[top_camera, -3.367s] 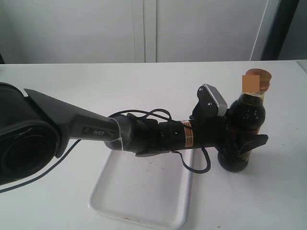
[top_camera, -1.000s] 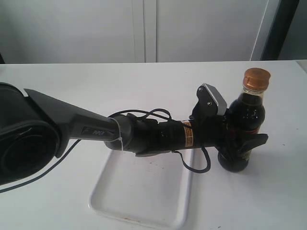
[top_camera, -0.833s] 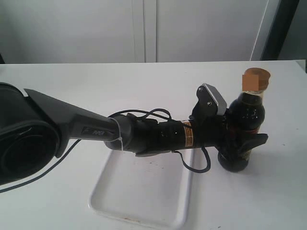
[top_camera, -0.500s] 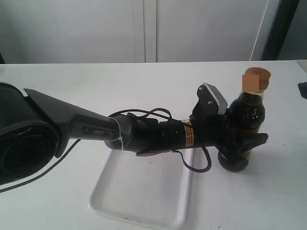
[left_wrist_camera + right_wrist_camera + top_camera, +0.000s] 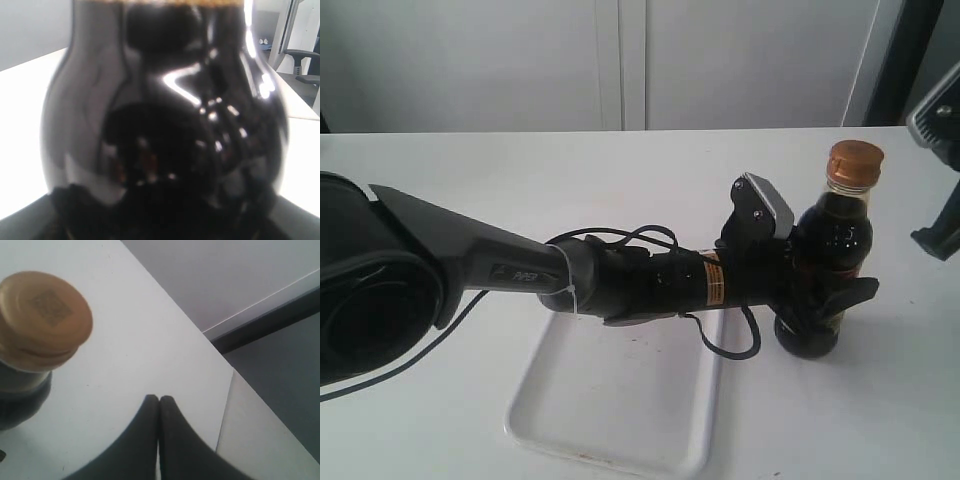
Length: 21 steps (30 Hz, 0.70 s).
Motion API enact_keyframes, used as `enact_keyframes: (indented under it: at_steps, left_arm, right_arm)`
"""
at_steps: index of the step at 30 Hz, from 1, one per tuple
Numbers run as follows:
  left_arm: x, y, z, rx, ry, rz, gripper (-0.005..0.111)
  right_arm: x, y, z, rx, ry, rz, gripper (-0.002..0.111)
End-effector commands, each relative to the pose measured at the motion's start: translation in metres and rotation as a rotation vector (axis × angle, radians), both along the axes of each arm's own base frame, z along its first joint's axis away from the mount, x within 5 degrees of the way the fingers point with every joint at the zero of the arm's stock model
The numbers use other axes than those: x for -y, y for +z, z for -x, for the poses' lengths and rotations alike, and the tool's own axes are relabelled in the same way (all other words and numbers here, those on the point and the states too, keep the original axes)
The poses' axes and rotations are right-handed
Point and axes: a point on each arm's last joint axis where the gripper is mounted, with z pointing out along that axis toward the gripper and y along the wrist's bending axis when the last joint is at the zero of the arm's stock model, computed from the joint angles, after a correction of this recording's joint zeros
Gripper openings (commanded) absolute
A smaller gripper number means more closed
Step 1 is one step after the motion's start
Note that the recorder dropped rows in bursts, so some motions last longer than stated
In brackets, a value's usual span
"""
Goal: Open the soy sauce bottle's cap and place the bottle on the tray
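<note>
The soy sauce bottle [image 5: 830, 250] stands upright on the white table, right of the tray [image 5: 620, 400]. Its orange-brown cap [image 5: 854, 163] is closed. My left gripper [image 5: 820, 305] reaches across over the tray and is shut on the bottle's lower body. The dark glass [image 5: 165, 125] fills the left wrist view, hiding the fingers. My right gripper [image 5: 942, 235] enters at the right edge of the exterior view, apart from the bottle. In the right wrist view its fingertips [image 5: 159, 401] touch each other, with nothing between them, and the cap [image 5: 42, 317] lies off to one side.
The left arm [image 5: 620, 280] lies low across the tray's far half. White cabinet doors [image 5: 620, 60] stand behind the table. The table's far edge [image 5: 220, 360] shows in the right wrist view.
The right gripper has come into the exterior view at the right edge. The bottle and the left arm have not moved.
</note>
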Motion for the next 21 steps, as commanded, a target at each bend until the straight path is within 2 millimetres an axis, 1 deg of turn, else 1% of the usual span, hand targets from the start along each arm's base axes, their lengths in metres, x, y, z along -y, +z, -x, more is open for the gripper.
enact_keyframes:
  at_steps: [1, 8, 12, 16, 21]
  left_arm:
    - [0.0, -0.003, -0.002, -0.017, 0.027, -0.035, 0.0]
    - [0.0, -0.003, -0.002, -0.017, 0.027, -0.035, 0.0]
    - [0.0, -0.003, -0.002, -0.017, 0.027, -0.035, 0.0]
    - [0.0, -0.003, -0.002, -0.017, 0.027, -0.035, 0.0]
    - [0.0, -0.003, -0.002, -0.023, 0.027, -0.034, 0.0]
  right_arm:
    - [-0.003, -0.002, -0.006, 0.008, 0.034, 0.044, 0.0]
    - [-0.004, -0.005, -0.011, 0.024, 0.054, 0.059, 0.0]
    - [-0.005, -0.013, -0.017, -0.013, 0.055, 0.063, 0.0]
    - [-0.012, -0.015, -0.02, -0.001, 0.085, 0.057, 0.0]
    - [-0.016, -0.024, -0.028, -0.021, 0.104, 0.056, 0.0]
